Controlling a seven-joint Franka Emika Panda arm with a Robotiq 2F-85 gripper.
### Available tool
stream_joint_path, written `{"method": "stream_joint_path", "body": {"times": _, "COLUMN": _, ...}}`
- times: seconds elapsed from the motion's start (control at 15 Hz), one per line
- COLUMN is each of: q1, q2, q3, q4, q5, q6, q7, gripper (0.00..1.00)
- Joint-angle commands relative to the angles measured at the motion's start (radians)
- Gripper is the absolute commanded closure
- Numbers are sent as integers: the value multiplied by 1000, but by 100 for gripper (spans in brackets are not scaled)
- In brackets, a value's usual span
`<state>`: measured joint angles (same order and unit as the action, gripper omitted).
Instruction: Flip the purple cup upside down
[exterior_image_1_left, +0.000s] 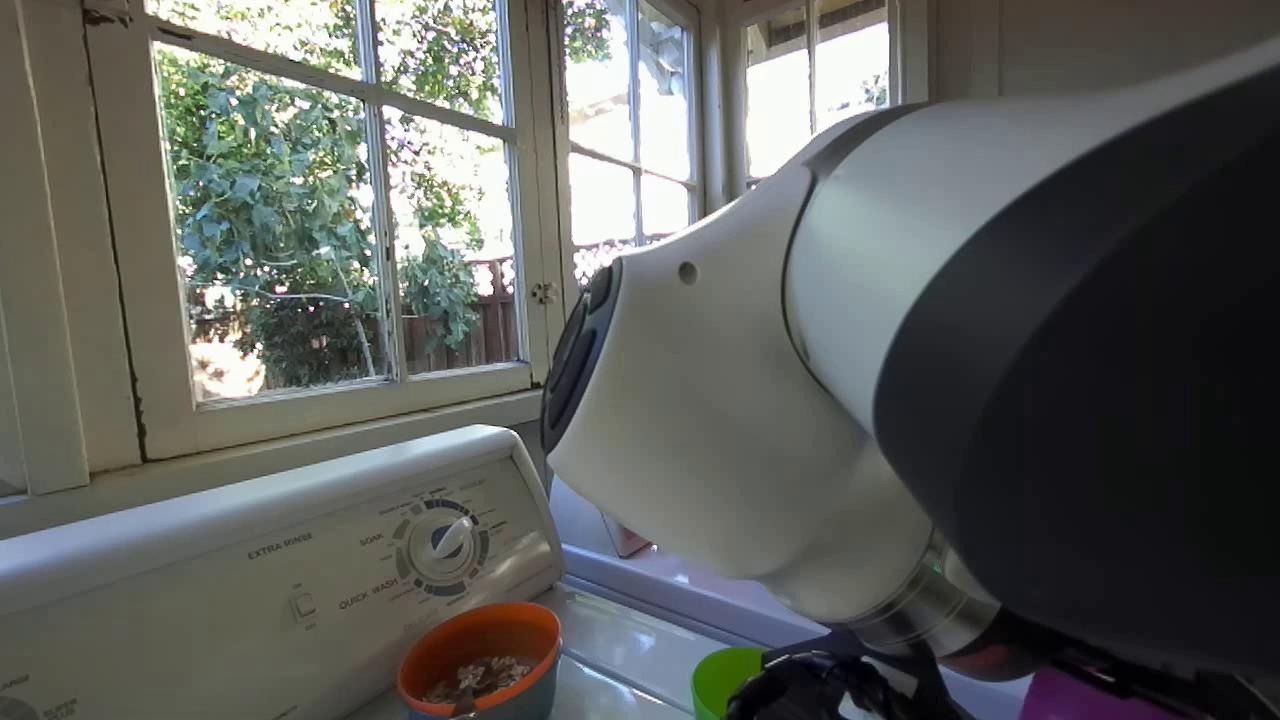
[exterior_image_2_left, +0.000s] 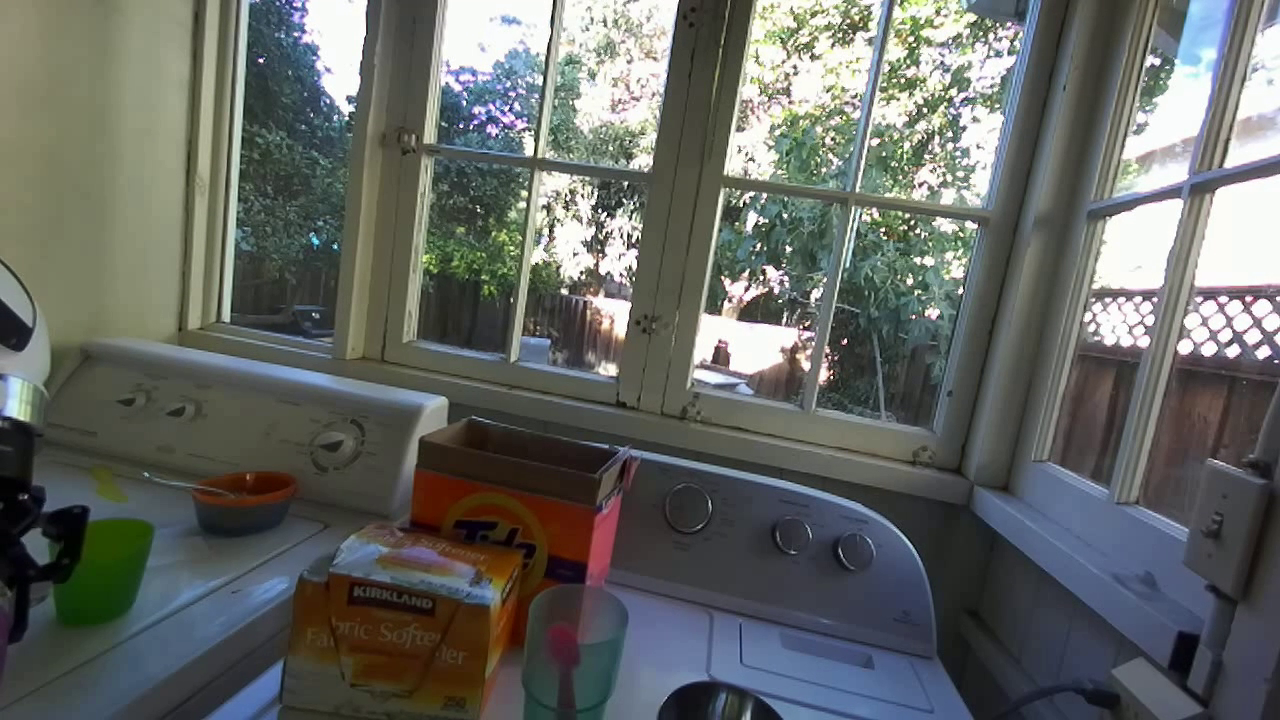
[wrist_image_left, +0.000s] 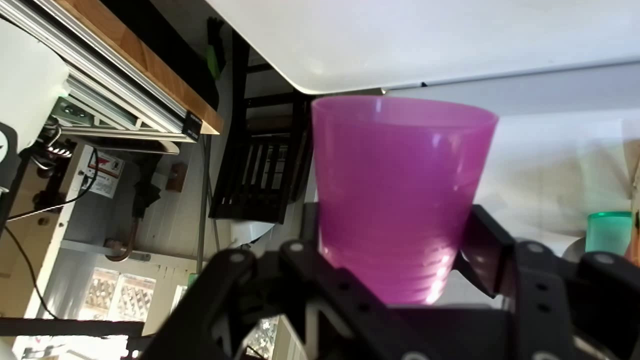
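Observation:
The purple cup (wrist_image_left: 400, 185) is a translucent tapered cup seen large in the wrist view. My gripper (wrist_image_left: 397, 215) is shut on it, with one finger against each side. The cup's base lies toward the gripper's palm and its open rim points away, to the top of the wrist view. Its true tilt is hard to tell. In an exterior view a purple part of the cup (exterior_image_1_left: 1080, 697) shows at the bottom edge, mostly cut off. A purple sliver (exterior_image_2_left: 3, 640) shows at the left edge of an exterior view, beside black gripper parts.
The lime-green cup (exterior_image_1_left: 722, 682) stands on the washer near the gripper; it also shows in an exterior view (exterior_image_2_left: 108, 575). An orange-rimmed bowl (exterior_image_2_left: 245, 510) with a spoon is behind it. A softener box (exterior_image_2_left: 400, 630), Tide box (exterior_image_2_left: 520, 500), teal cup (exterior_image_2_left: 575, 660) and metal bowl (exterior_image_2_left: 720, 703) stand farther along.

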<state>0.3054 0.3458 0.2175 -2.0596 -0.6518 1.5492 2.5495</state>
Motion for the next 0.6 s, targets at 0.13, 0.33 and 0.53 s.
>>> {"method": "stream_joint_path", "body": {"times": 0.13, "q1": 37, "q2": 69, "q3": -24, "q4": 84, "q5": 49, "q6": -97, "q7": 63, "gripper": 54}}
{"method": "stream_joint_path", "body": {"times": 0.33, "q1": 48, "q2": 98, "q3": -33, "q4": 122, "q5": 77, "q6": -149, "q7": 89, "gripper": 54}}
{"method": "stream_joint_path", "body": {"times": 0.53, "q1": 58, "q2": 125, "q3": -37, "q4": 156, "q5": 92, "q6": -180, "q7": 110, "gripper": 54}}
